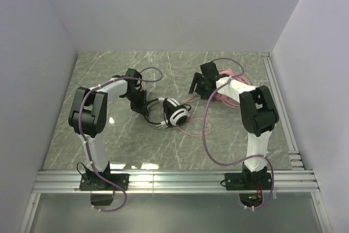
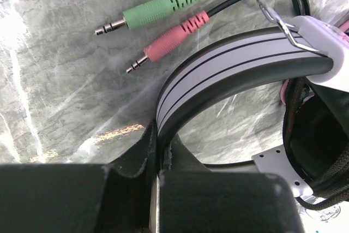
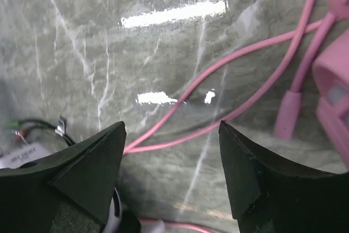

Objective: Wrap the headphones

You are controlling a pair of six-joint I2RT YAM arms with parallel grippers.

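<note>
The black and white headphones [image 1: 173, 113] lie at the middle of the table, their black cable coiled beside them. My left gripper [image 1: 145, 108] is shut on their grey and black headband [image 2: 234, 61], which runs out from between the jaws. The cable's green plug [image 2: 147, 13] and pink plug [image 2: 170, 42] rest on the table past the band. The pink headphones [image 1: 232, 90] lie mostly hidden under my right arm; one earcup [image 3: 334, 88] shows at the right edge. My right gripper [image 3: 172, 126] is open just above loops of pink cable [image 3: 218, 69] and holds nothing.
The pink cable [image 1: 203, 129] trails in loops across the marble table [image 1: 109, 80] toward the black and white headset. White walls close in the left, back and right. An aluminium rail [image 1: 174, 181] runs along the near edge.
</note>
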